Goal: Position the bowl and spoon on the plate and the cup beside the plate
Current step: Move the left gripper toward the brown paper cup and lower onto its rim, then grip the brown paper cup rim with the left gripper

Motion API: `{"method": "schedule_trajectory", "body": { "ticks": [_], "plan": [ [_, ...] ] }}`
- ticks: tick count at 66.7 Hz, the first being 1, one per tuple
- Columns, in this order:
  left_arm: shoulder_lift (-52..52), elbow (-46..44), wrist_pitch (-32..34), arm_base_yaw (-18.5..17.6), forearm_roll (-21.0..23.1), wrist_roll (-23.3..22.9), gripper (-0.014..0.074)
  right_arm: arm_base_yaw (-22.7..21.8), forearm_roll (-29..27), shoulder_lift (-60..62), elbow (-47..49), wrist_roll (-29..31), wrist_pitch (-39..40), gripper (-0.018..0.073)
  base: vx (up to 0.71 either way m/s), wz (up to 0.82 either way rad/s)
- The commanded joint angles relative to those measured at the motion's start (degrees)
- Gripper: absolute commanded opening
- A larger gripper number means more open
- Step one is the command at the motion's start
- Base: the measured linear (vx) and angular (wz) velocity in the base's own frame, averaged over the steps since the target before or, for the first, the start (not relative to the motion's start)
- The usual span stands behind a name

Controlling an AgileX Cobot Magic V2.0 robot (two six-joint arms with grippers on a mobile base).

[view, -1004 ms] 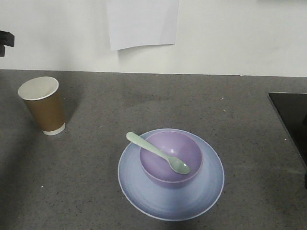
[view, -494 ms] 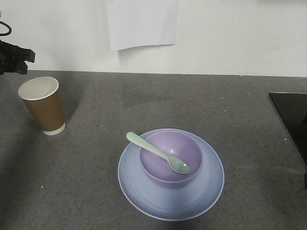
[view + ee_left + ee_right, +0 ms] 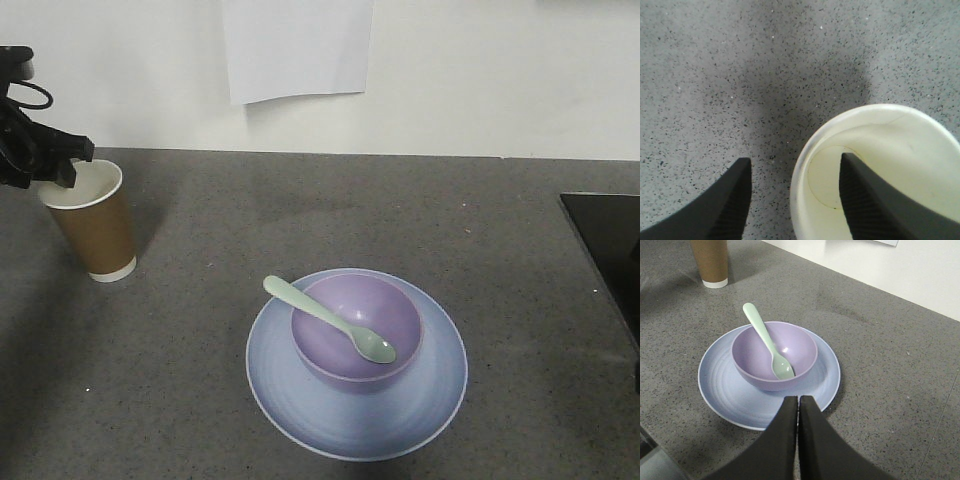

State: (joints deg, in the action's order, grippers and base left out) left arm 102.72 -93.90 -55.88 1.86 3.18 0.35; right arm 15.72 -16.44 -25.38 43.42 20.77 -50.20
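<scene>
The brown paper cup (image 3: 95, 225) stands upright at the far left of the grey counter. My left gripper (image 3: 62, 158) hovers open at its rim. In the left wrist view the left gripper (image 3: 794, 159) straddles the near wall of the cup (image 3: 900, 150), one finger over the white inside and one outside. The lavender bowl (image 3: 400, 310) sits on the pale blue plate (image 3: 300, 400), and the mint spoon (image 3: 325, 317) lies in it with its handle over the rim. My right gripper (image 3: 798, 397) is shut and empty, held high and well away from the plate (image 3: 720, 390), bowl (image 3: 755, 350) and spoon (image 3: 765, 337).
A white sheet of paper (image 3: 297, 45) hangs on the wall behind the counter. A black panel (image 3: 610, 240) lies at the counter's right edge. The cup (image 3: 710, 260) also shows at the top left of the right wrist view.
My left gripper has come in from the left edge, moving right and down to the cup's rim. The cup, plate, bowl and spoon have not moved.
</scene>
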Motion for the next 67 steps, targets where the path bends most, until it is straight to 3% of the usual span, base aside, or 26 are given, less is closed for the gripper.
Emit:
{"method": "schedule_trajectory", "body": {
  "ticks": [1, 17, 24, 33, 38, 48, 62, 67],
  "plan": [
    [-1.6, -1.6, 2.0, 0.2, 0.5, 0.0, 0.0388, -0.3, -0.9, -0.7, 1.3, -0.2, 4.0, -0.0006, 0.00, 0.00],
    [-0.1, -1.6, 0.7, 0.2, 0.4, 0.0, 0.0337, -0.3, -0.9, -0.7, 1.3, -0.2, 4.0, -0.0006, 0.00, 0.00],
    [-0.2, -1.6, 0.2, 0.1, -1.2, 0.0, 0.0222, -0.3, -0.9, -0.7, 1.3, -0.2, 4.0, -0.0006, 0.00, 0.00],
    [-0.2, -1.6, -1.8, 0.1, -1.9, 1.9, 0.0000, -0.3, -0.9, -0.7, 1.3, -0.2, 4.0, -0.0006, 0.00, 0.00],
    [-0.3, -1.6, -2.4, 0.1, -1.1, 2.9, -0.0009, -0.3, -0.9, -0.7, 1.3, -0.2, 4.0, -0.0006, 0.00, 0.00],
    [-2.3, -1.6, -4.8, 0.1, 4.6, 4.8, -0.0008, -0.3, -0.9, -0.7, 1.3, -0.2, 4.0, -0.0006, 0.00, 0.00],
    [-7.3, -1.6, -13.5, -0.6, 20.3, 13.8, -0.0008, -0.3, -0.9, -0.7, 1.3, -0.2, 4.0, -0.0006, 0.00, 0.00],
    [-8.7, -1.3, -15.8, -2.1, 23.0, 15.2, -0.0008, -0.3, -0.9, -0.7, 1.3, -0.2, 4.0, -0.0006, 0.00, 0.00]
  ]
}}
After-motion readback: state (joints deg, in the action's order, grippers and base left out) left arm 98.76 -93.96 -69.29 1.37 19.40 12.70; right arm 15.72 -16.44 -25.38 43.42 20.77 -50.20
